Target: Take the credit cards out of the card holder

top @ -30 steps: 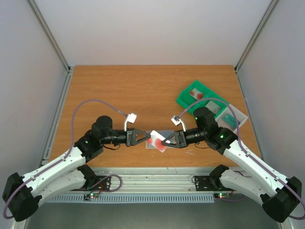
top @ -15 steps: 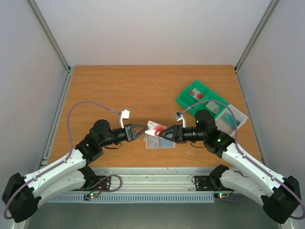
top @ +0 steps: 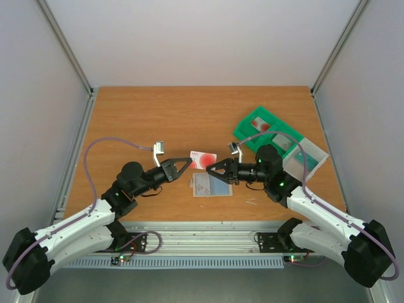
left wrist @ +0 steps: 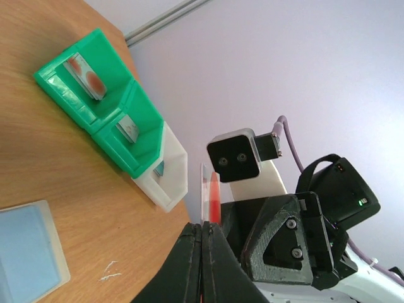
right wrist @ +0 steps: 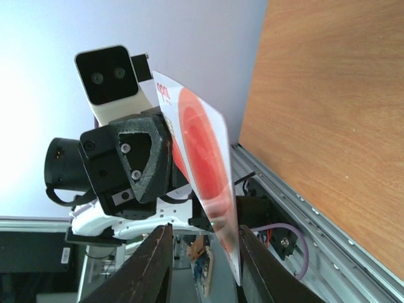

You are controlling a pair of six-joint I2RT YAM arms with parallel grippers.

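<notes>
Over the wooden tabletop's (top: 158, 120) near edge, the left gripper (top: 188, 161) is pinching a red-circled credit card (top: 204, 159), its long axis pointing at the right gripper (top: 211, 169). That gripper's parted jaws are straddling the card's far end. The card holder (top: 213, 185) is lying flat beneath.

Free passage is left over the far half and left side of the table (top: 145, 113). The right edge is blocked by a green tray (top: 247, 129) and an adjoining white bin (top: 315, 156). Near the front edge's middle a case (top: 211, 185) is laid, with the left gripper (top: 189, 161), the right gripper (top: 211, 169) and a raised card (top: 203, 159) crowded above.
</notes>
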